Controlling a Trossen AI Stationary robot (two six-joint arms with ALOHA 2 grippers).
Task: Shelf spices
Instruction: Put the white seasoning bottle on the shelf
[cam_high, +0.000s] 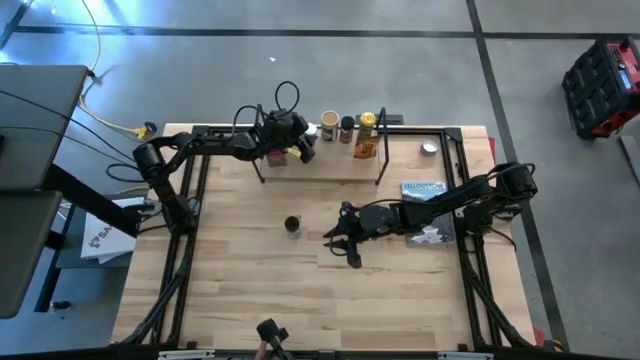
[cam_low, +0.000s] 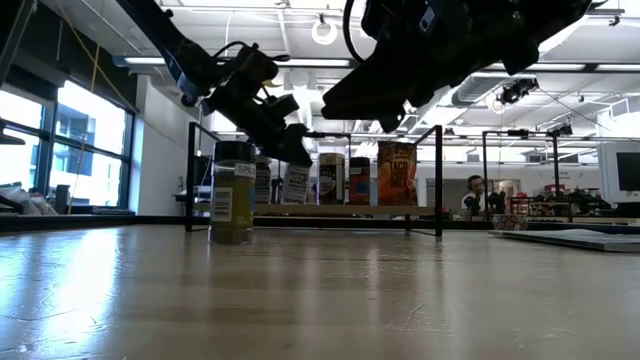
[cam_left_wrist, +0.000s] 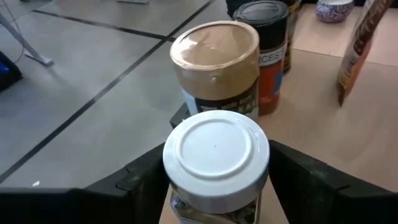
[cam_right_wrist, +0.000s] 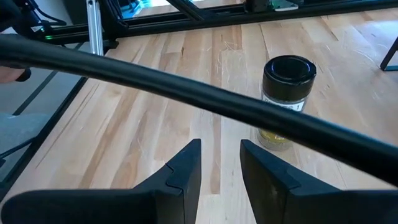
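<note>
The shelf (cam_high: 325, 170) is a light-wood plank with black wire uprights at the table's far edge. A tan-lid jar (cam_left_wrist: 214, 59), a dark jar with a red label (cam_left_wrist: 267, 56), a yellow jar (cam_high: 367, 123) and an orange packet (cam_high: 364, 149) stand on it. My left gripper (cam_high: 300, 148) is at the shelf's left part, opening around a white-lid jar (cam_left_wrist: 216, 152). A black-lid jar with yellow-green contents (cam_high: 292, 225) (cam_right_wrist: 287, 99) stands on the tabletop. My right gripper (cam_right_wrist: 221, 165) hovers open to that jar's right, apart from it. My left gripper is opening around the white-lid jar at its top, just under the lid's rim (cam_left_wrist: 171, 186), one finger on each side. The jar stays upright next to the tan-lid jar. Whether its base rests on the plank I cannot tell.
A small silver disc (cam_high: 429, 148) lies near the table's far right corner, and a grey-blue booklet (cam_high: 423, 189) lies beside my right arm. A black cable (cam_right_wrist: 186, 93) crosses the right wrist view. Bare tabletop (cam_high: 250, 290) stretches toward the near edge.
</note>
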